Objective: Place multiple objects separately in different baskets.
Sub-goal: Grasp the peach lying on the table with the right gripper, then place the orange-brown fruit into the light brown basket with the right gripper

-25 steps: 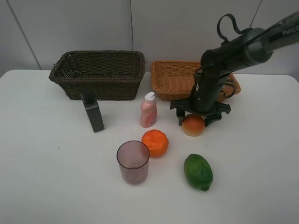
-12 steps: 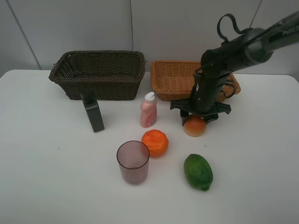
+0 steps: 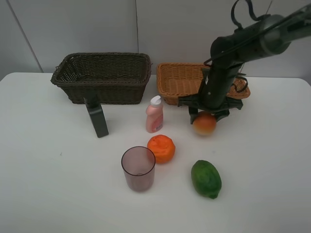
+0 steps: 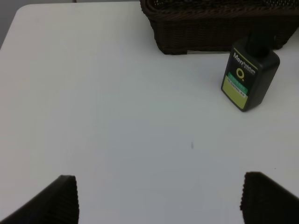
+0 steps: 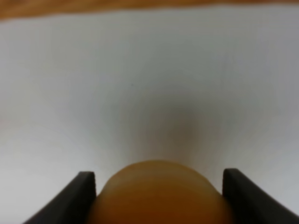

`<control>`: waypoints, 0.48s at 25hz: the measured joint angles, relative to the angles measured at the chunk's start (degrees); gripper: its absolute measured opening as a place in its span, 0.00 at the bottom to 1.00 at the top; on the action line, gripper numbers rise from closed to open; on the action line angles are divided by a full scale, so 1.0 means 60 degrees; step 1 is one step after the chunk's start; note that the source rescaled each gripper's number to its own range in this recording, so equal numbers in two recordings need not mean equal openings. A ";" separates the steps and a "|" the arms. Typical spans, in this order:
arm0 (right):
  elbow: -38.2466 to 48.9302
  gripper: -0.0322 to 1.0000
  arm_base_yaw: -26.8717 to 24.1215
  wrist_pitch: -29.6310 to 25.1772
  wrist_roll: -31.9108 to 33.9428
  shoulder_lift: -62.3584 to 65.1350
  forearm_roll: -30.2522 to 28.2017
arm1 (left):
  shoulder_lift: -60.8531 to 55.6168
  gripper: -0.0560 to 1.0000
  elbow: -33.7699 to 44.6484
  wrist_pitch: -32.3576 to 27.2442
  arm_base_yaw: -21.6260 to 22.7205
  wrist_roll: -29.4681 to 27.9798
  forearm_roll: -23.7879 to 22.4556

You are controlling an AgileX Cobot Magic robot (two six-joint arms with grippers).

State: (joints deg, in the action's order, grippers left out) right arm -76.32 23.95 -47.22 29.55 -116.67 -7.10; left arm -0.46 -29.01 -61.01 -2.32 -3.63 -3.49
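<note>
Right end effector (image 3: 206,115) is clamped on the peach (image 3: 205,124), which is held just before the front wall of the tan basket (image 3: 171,93). Left end effector (image 4: 161,200), spread wide, is placed farther from that basket.

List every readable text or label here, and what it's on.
"Men": white print on the dark green bottle; smaller word under it too blurred.
"O"-like ring mark: same bottle's yellow-green label; lines below unreadable.
Pink bottle: label print too small to read.
No other text seen.
</note>
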 joint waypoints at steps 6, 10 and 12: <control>-0.1831 0.40 0.0000 -0.2234 -0.1681 0.0214 0.0279 | 0.0000 0.91 0.0000 0.0000 0.0000 0.0000 0.0000; -0.3085 0.40 -0.0035 -0.2744 -0.2253 0.0192 0.0394 | 0.0000 0.91 0.0000 0.0000 0.0000 0.0000 0.0000; -0.3755 0.40 -0.0135 -0.2789 -0.2397 0.0028 0.0418 | 0.0000 0.91 0.0000 0.0000 0.0000 0.0000 0.0000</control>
State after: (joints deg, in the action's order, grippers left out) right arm -98.85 23.14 -63.96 15.17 -116.50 -4.59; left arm -0.46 -29.01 -61.01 -2.32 -3.63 -3.49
